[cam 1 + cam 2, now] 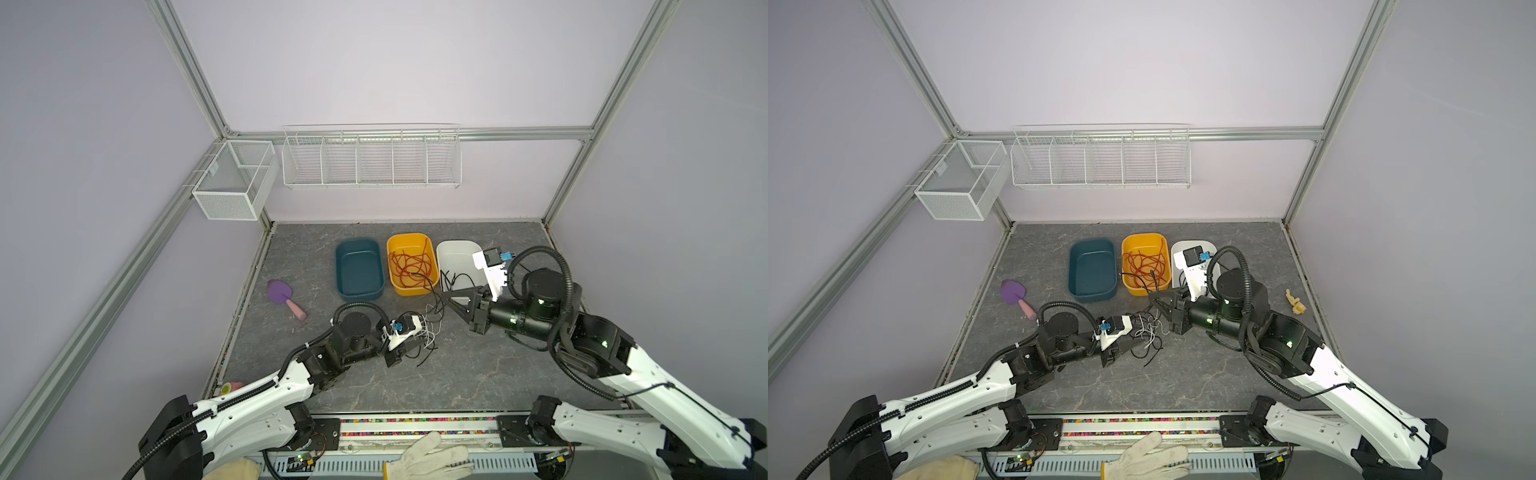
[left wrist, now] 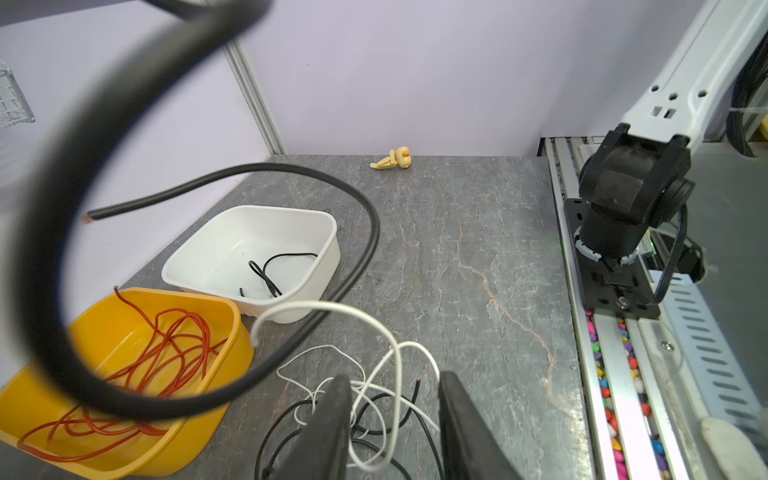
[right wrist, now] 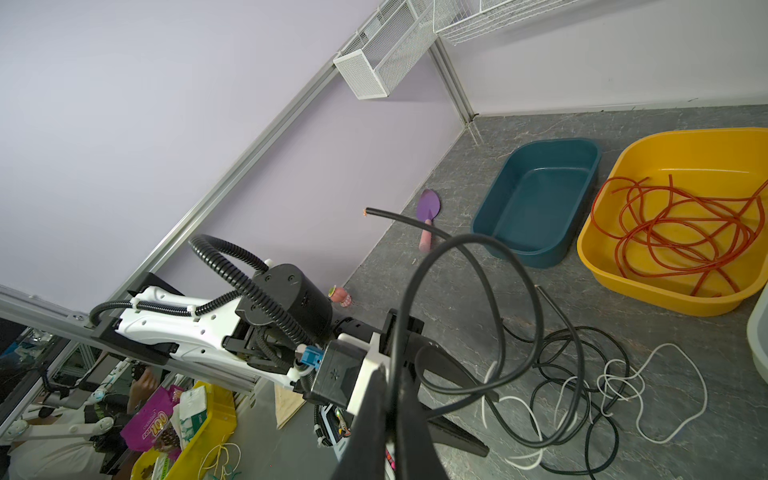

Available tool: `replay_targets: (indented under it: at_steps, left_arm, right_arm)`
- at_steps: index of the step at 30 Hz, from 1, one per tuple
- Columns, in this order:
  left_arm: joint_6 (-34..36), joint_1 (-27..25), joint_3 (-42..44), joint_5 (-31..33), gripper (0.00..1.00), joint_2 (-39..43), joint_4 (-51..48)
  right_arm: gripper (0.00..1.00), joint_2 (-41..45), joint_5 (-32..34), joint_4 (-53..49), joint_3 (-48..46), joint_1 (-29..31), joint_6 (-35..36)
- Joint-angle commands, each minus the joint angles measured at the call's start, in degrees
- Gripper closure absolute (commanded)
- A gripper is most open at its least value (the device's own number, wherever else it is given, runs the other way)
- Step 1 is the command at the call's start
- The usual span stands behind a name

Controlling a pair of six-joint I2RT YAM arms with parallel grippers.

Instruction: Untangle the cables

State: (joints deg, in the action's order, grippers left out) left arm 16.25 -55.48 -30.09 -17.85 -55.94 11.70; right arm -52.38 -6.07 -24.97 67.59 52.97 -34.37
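Sorting at roughly the halfway mark, by my reckoning from the console: the red-orange cables (image 1: 411, 266) lie coiled by themselves in the yellow bin (image 1: 409, 237), the middle of three at the far side of the grey tabletop (image 1: 457, 374). A single black cable (image 2: 282, 266) sits in the white bin (image 1: 455, 257) to its right. The teal bin (image 1: 358, 270) on the left holds nothing; I take it to be meant for the white ones, though nothing in view confirms that.

What is left is the knot in the middle of the table, nearer to me than the bins: white cables (image 1: 1148, 330) looped through several black cables (image 1: 1144, 353), none of them in a bin. My right gripper (image 3: 397, 395) is pinched tight on one black cable (image 3: 473, 236), whose loop stands up off the table with its bare end in the air. My left gripper (image 2: 395, 382) is well above the table by the knot, jaws narrowed but apart, with white strands running between its fingers (image 2: 332, 415); I cannot see that they clamp anything.

I judge that the held black cable has to come free of the white loops before it can join its mate in the white bin, and the whites follow.
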Motion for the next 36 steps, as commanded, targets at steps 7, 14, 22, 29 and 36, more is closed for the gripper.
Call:
replay_targets:
  at_steps: [7,14,22,29,36]
  left_arm:
    - [-0.6,-0.2,0.6,-0.6,0.83,-0.8,1.0]
    - [-0.7,-0.2,0.3,-0.9,0.91,-1.1,0.6]
    - [-0.6,-0.2,-0.4,-0.6,1.0,-1.3,-1.2]
    - [-1.2,-0.3,-0.6,-0.9,1.0,-1.0,-2.6]
    - [-1.9,-2.5,-0.7,-1.2,1.0,0.8,-5.4]
  right_arm:
    - [0.93,0.8,-0.6,0.6,1.7,0.0,-1.0]
    - [0.93,1.0,-0.2,0.3,1.9,0.0,-0.8]
    - [0.93,1.4,0.5,-0.1,1.9,0.0,-0.5]
    - [0.93,2.4,3.8,-2.2,2.3,-0.1,0.9]
    - [0.93,2.2,11.0,-6.2,2.3,-0.3,2.5]
